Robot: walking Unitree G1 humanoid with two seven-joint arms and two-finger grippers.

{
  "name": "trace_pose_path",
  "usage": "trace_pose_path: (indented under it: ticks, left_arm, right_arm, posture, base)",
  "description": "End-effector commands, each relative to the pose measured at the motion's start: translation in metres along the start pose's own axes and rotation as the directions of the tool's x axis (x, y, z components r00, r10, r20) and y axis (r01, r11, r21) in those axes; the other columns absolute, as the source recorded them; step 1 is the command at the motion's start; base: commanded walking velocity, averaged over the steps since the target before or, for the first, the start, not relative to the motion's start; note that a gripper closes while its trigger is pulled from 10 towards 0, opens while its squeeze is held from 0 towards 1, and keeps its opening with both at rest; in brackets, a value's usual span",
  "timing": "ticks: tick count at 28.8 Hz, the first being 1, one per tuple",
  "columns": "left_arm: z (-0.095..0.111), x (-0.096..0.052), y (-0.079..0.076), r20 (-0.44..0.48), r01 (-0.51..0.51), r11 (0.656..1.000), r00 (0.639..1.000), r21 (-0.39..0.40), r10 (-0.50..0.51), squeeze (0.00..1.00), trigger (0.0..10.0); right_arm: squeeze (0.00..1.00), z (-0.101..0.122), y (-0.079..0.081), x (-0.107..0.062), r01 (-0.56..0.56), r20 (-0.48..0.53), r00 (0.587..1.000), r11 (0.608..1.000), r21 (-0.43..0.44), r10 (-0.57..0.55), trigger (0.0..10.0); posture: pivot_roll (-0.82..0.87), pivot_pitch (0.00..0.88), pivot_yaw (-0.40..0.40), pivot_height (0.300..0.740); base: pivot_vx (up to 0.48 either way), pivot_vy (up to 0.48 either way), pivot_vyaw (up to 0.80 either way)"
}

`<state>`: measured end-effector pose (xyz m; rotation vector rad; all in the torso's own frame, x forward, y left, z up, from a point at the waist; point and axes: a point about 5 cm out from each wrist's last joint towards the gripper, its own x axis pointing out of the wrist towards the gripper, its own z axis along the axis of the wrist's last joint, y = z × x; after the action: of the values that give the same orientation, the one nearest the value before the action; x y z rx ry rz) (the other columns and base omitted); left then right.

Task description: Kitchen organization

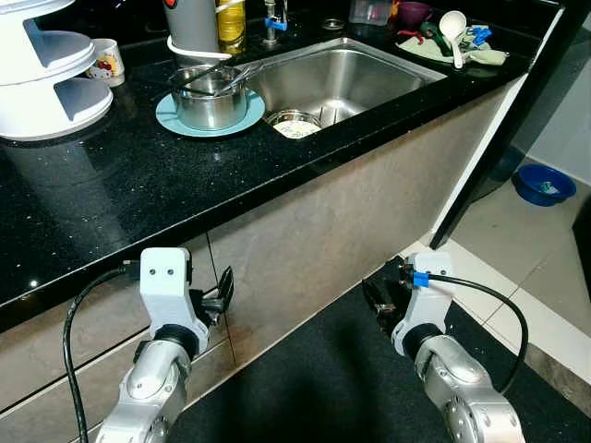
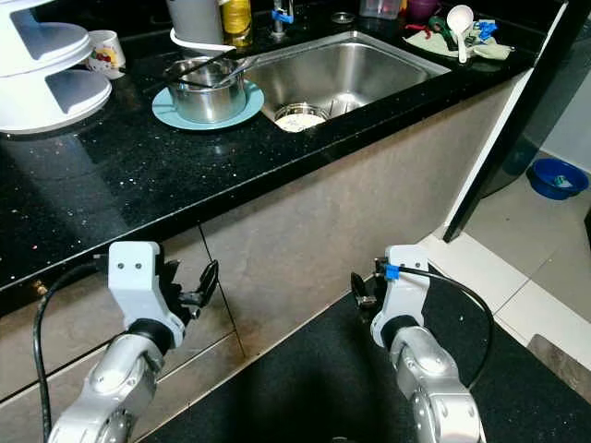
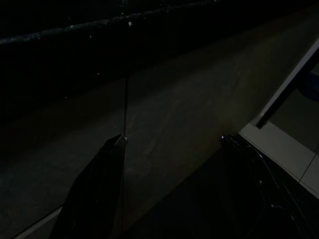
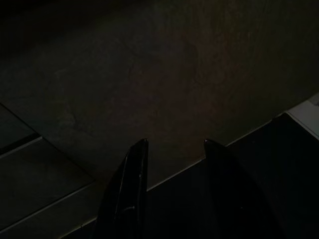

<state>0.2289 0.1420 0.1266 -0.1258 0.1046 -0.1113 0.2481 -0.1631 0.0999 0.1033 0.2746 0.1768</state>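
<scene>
My two head eyes look forward and down from above the black speckled stone counter [image 1: 138, 175], sharing the steel sink [image 2: 346, 69] and both my arms. My wrist cameras sit low and close, facing the grey-brown cabinet front [image 4: 174, 74] under that counter, in shade.

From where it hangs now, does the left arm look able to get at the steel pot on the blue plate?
Probably not yet: the left gripper hangs below the counter edge, while the steel pot sits well back on top.
</scene>
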Motion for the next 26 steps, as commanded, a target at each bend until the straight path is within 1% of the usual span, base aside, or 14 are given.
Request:
trace_pose_path:
  ticks: [1, 6, 13, 20, 26]
  left_arm:
    - [-0.0030, -0.0006, -0.0002, -0.016, -0.008, 1.000, 1.000, 0.010, 0.008, 0.00, 10.0]
    - [-0.0037, -0.0022, -0.0005, -0.015, -0.017, 1.000, 1.000, 0.008, 0.017, 0.00, 10.0]
    - [-0.0050, -0.0007, -0.0025, -0.016, -0.016, 1.000, 1.000, 0.002, 0.016, 0.00, 10.0]
    - [-0.0048, 0.0004, -0.0044, -0.022, 0.013, 1.000, 1.000, 0.002, -0.013, 0.00, 10.0]
    - [-0.0053, 0.0005, -0.0052, -0.026, 0.020, 1.000, 0.999, 0.004, -0.020, 0.00, 10.0]
  right_arm:
    - [0.00, 0.0016, -0.0007, -0.0004, 0.000, 0.002, 1.000, 1.000, 0.000, 0.000, 10.0]
    - [0.00, -0.0002, 0.0003, 0.0019, -0.016, -0.012, 1.000, 1.000, -0.007, 0.016, 10.0]
    - [0.00, -0.0021, -0.0018, 0.0012, -0.017, -0.020, 1.000, 1.000, -0.017, 0.016, 10.0]
    - [0.00, -0.0034, -0.0037, -0.0045, 0.011, -0.016, 1.000, 1.000, -0.006, -0.011, 10.0]
    - [0.00, -0.0041, -0.0040, -0.0056, 0.014, -0.015, 1.000, 1.000, -0.004, -0.014, 10.0]
  posture:
    - [-0.04, 0.066, -0.038, 0.740]
    - [-0.03, 0.058, -0.048, 0.740]
    - [-0.04, 0.051, -0.050, 0.740]
    - [-0.06, 0.063, -0.019, 0.740]
    - [-0.06, 0.061, -0.017, 0.740]
  base:
    - [0.000, 0.000, 0.00]
    - [0.000, 0.000, 0.00]
    - [0.000, 0.000, 0.00]
    - [0.000, 0.000, 0.00]
    - [0.000, 0.000, 0.00]
